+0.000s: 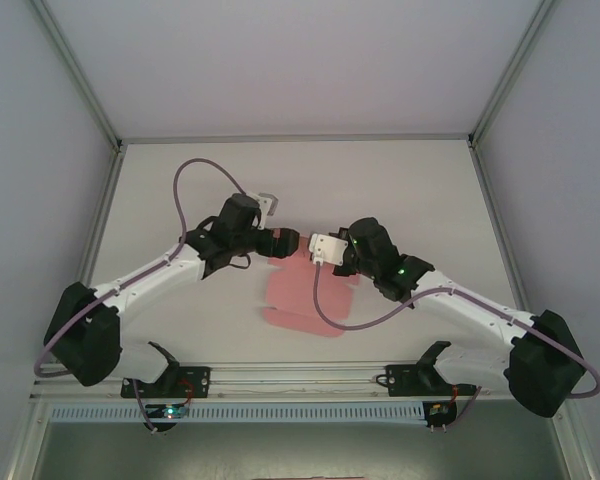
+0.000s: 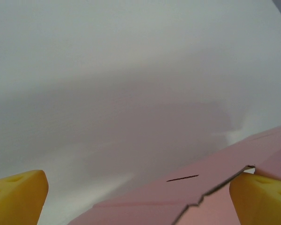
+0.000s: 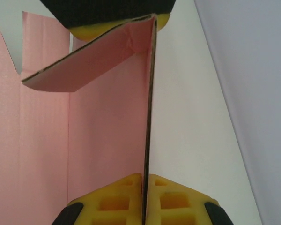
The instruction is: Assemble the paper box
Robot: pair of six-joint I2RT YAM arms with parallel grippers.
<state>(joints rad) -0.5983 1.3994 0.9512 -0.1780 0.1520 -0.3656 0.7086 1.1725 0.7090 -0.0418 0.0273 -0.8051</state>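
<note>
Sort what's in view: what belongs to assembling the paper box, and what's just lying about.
Belongs to the job:
paper box, a pink card sheet, partly folded
right gripper, shut on a raised flap of the sheet
left gripper, open, at the sheet's far edge

Just there, not part of the job:
white table
purple cables on the arms
</note>
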